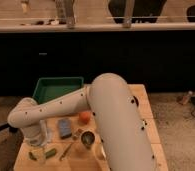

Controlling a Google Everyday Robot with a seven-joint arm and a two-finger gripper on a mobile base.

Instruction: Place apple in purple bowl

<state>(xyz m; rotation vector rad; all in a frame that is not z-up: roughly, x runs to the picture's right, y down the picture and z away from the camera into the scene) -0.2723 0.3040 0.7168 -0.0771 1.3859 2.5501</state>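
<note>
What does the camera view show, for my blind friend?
A white robot arm bends over a wooden table, its gripper low at the left edge. An orange-red apple lies mid-table beside a blue block and metal cup.

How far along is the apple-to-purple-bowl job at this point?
Done: nothing yet; the apple sits on the table near the metal cup. In hand: the gripper hangs open over the table's near left corner, apart from the apple. Left: grasp, carry, drop; no purple bowl shows, perhaps behind the arm.
</note>
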